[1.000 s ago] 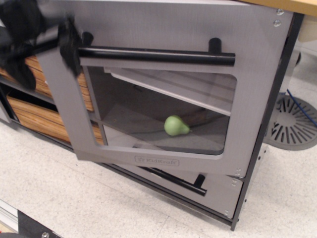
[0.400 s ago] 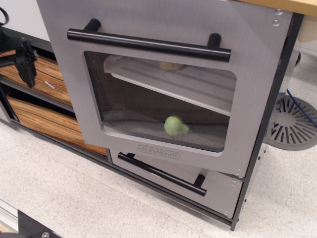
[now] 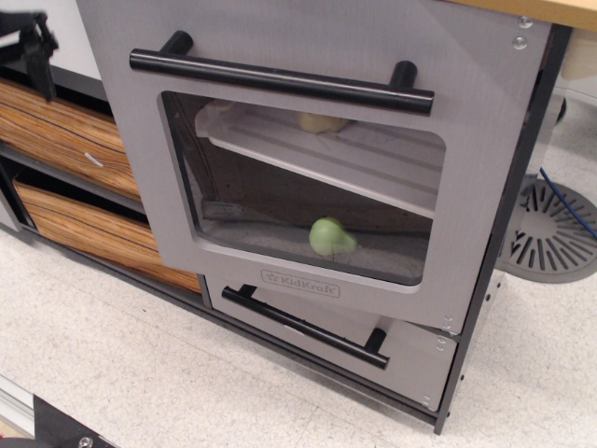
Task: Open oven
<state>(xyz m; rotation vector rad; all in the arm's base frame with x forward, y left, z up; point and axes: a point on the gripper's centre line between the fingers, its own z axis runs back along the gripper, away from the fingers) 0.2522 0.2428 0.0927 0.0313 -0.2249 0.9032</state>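
Note:
The grey oven door [image 3: 308, 56] with a clear rounded window and a "KidKraft" mark [image 3: 299, 284] stands slightly ajar, its left edge swung out in front of the brown drawers. Its long black bar handle [image 3: 280, 81] runs across the top. Inside are a white shelf [image 3: 373, 163], a green pear [image 3: 331, 236] on the oven floor and a pale yellow thing [image 3: 322, 121] on the shelf. My black gripper [image 3: 33, 42] is at the top left corner, away from the handle and holding nothing. Only part of it shows, so its jaws cannot be read.
A shorter grey drawer with a black bar handle [image 3: 312, 327] sits under the oven. Wood-grain brown drawers [image 3: 65, 121] are at the left. A wooden countertop edge [image 3: 550, 9] runs along the top right. A round grey slotted base [image 3: 550, 229] lies on the floor at the right.
A second ago my gripper was at the handle's left end with the door pulled wider open. It has let go and moved up and left, and the door has swung back to slightly ajar.

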